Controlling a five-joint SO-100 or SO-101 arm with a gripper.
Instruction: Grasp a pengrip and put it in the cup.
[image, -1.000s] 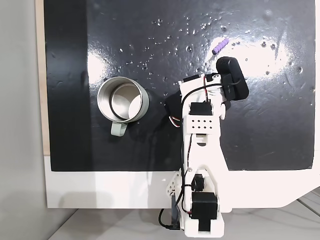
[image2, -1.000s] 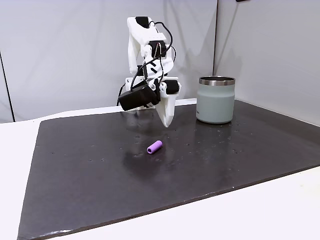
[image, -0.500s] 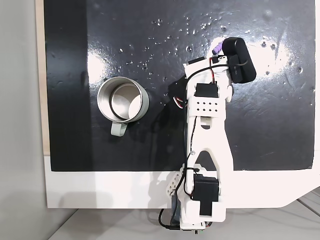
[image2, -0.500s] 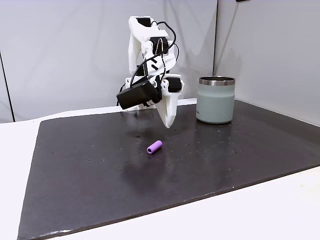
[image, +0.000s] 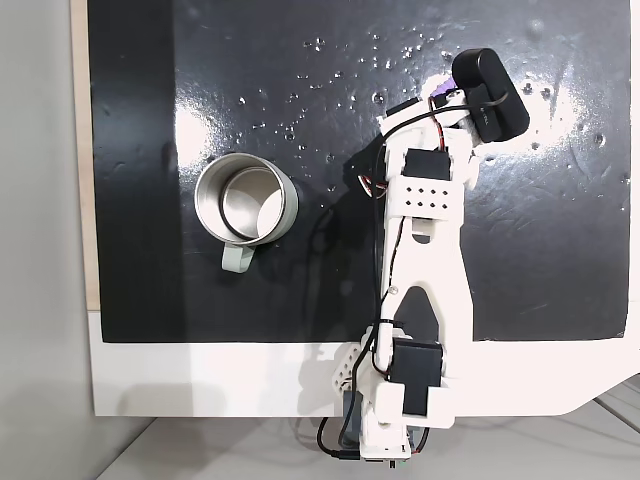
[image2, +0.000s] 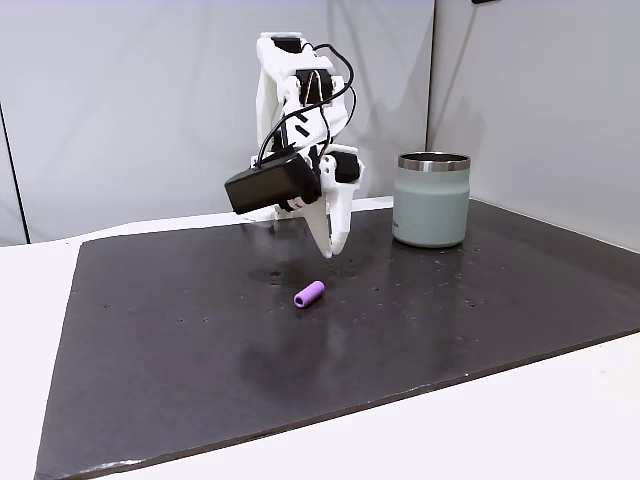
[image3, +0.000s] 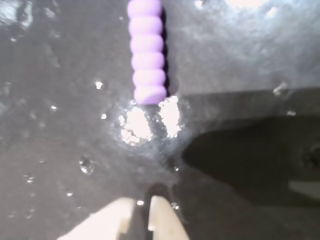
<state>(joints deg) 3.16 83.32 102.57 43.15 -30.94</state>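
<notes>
The pengrip (image2: 309, 294) is a small light-purple ribbed tube lying on the black mat, apart from the cup. My gripper (image2: 328, 250) hangs just above and behind it, pointing down, with nothing in it. In the wrist view the pengrip (image3: 146, 50) lies lengthwise at the top, and my gripper (image3: 142, 212) is at the bottom edge, its pale fingertips (image3: 162, 220) almost together. From above, only one end of the pengrip (image: 437, 96) peeks out beside the black wrist camera. The steel cup (image: 245, 200) with its pale green handle stands upright to the left; in the side fixed view the cup (image2: 432, 198) is at the right.
The black mat (image: 140, 100) is shiny, with glare patches and white specks. It lies on a white table (image2: 30, 300), and the arm's base (image: 400, 400) sits at that table's near edge in the fixed view from above. Grey walls stand behind the mat.
The arm has stretched out further towards the pengrip and the wrist has turned, so the gripper now hangs by the tube. Pengrip and cup have not moved.
</notes>
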